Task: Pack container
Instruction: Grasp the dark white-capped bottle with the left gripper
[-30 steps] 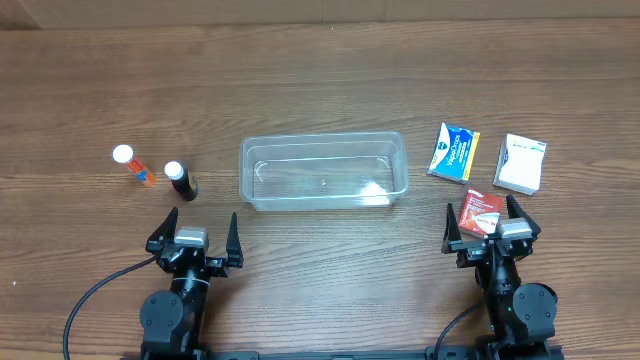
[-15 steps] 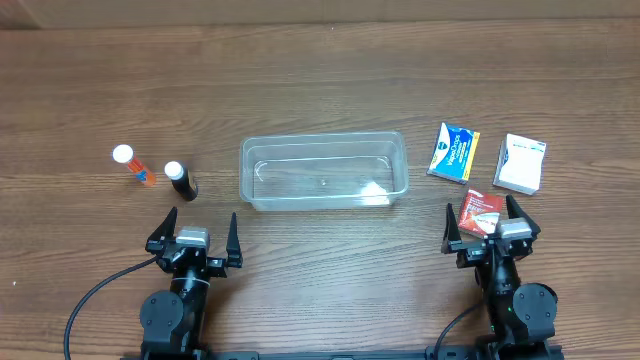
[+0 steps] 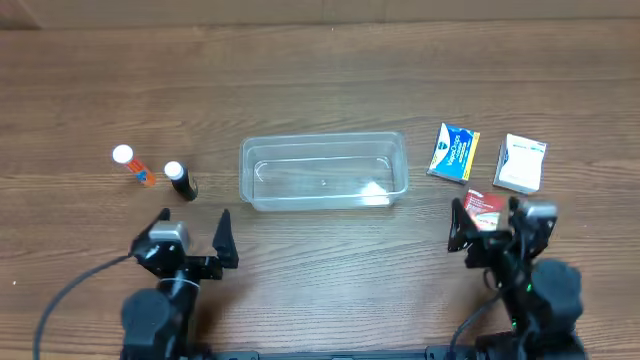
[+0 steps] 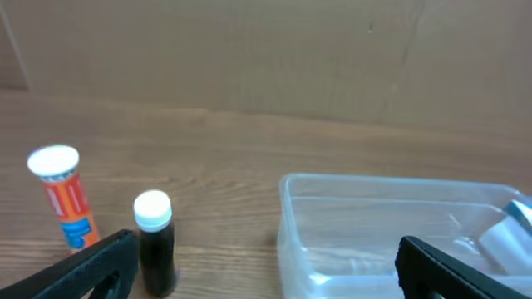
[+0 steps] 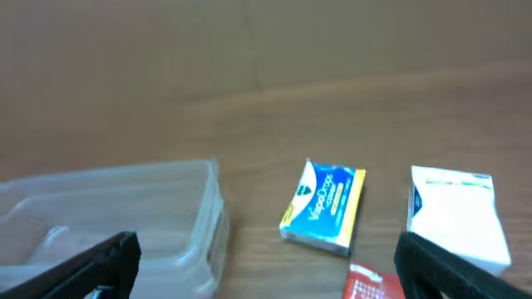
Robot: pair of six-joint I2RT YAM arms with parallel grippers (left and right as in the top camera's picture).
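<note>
Evidently packing the clear rectangular plastic container (image 3: 322,139) is starting; left end effector (image 3: 193,224) and right end effector (image 3: 486,222) are hanging released, red cardboard box (image 3: 484,204) likely next.

Both arms have risen toward the overhead camera and look larger. The left gripper (image 3: 193,228) has shifted leftward and turned slightly. The right gripper (image 3: 487,215) has shifted rightward, so the red box (image 3: 484,207) now lies nearer its left finger.

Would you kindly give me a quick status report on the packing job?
Left gripper open, empty. Right gripper open, over red box. Container looks empty. Nothing blocking it.
</note>
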